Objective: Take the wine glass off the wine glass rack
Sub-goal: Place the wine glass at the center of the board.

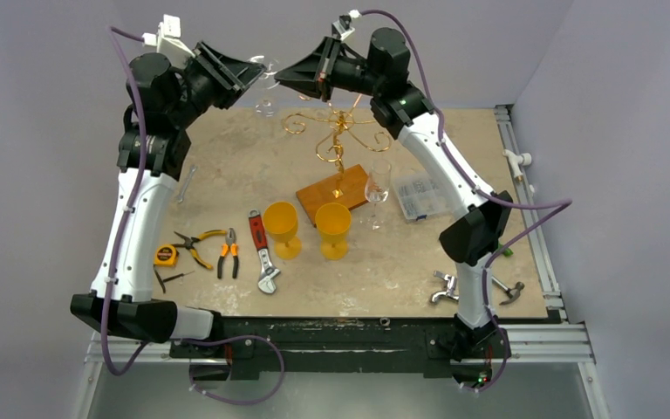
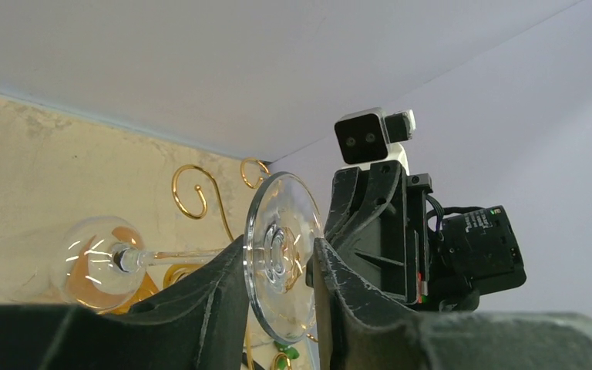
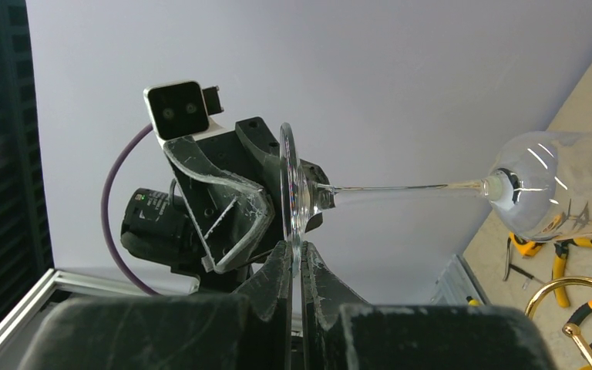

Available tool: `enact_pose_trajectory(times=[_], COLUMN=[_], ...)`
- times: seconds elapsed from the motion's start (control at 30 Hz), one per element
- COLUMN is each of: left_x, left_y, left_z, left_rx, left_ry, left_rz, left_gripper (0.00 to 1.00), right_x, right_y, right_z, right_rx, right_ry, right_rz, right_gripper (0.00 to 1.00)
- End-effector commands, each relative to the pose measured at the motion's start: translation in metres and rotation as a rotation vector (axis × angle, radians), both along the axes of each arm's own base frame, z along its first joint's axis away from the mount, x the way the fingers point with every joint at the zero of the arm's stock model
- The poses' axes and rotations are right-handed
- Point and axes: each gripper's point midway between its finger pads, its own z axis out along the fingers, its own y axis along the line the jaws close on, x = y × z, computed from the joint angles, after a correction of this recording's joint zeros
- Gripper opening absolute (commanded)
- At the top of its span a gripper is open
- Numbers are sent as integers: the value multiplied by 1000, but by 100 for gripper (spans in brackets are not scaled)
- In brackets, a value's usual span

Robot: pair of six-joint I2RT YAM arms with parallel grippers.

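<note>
I have the wine glass (image 3: 547,181) up in the air, above the far part of the tabletop (image 1: 227,175), at about 11 o'clock from the top of the wine glass rack (image 1: 338,148) and just beside its leftmost curl. Whether it hooks on a curl I cannot tell.

My right fingers (image 3: 274,293) are pinched together on the lower rim of the glass's flat foot, which stands edge-on to that wrist camera. From there the stem runs straight across to 3 o'clock, and the bowl is at that end with its mouth pointing away from me.

My left fingers (image 2: 216,308) stand apart, one at each side of the same foot, which stands at a slant to that camera. Both look to be at its rim, but I cannot tell whether they press it. Here the stem points to 9 o'clock, toward the tabletop.

From above, the long axis runs from foot at 12 o'clock to bowl at 6.

Two yellow goblets (image 1: 281,223) and a second clear glass (image 1: 377,188) stand near the rack's wooden base.
</note>
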Motion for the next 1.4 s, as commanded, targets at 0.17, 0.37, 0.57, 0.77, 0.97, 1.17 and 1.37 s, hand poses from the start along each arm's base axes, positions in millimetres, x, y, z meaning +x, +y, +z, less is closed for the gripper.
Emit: enact_pose_trajectory(times=[0.17, 0.37, 0.57, 0.77, 0.97, 1.17, 1.37], left_x=[-18, -19, -21, -24, -27, -31, -41], left_y=[1, 2, 3, 4, 5, 5, 1], left_z=[31, 30, 29, 31, 28, 32, 45], left_rx=[-27, -32, -27, -13, -11, 8, 49], left_ry=[-102, -92, -92, -106, -109, -146, -253], left_rz=[-17, -10, -8, -5, -1, -8, -44], left_gripper=[17, 0, 0, 0, 0, 0, 0], right_x=[-22, -25, -25, -26, -26, -28, -26], right_y=[-4, -3, -3, -3, -4, -4, -8], right_z=[46, 45, 43, 41, 39, 39, 34], right_rx=[87, 85, 80, 77, 71, 67, 19], right_ry=[-130, -133, -126, -120, -121, -124, -111], right_rz=[16, 19, 15, 24, 20, 27, -5], right_gripper=[0, 0, 0, 14, 40, 57, 62])
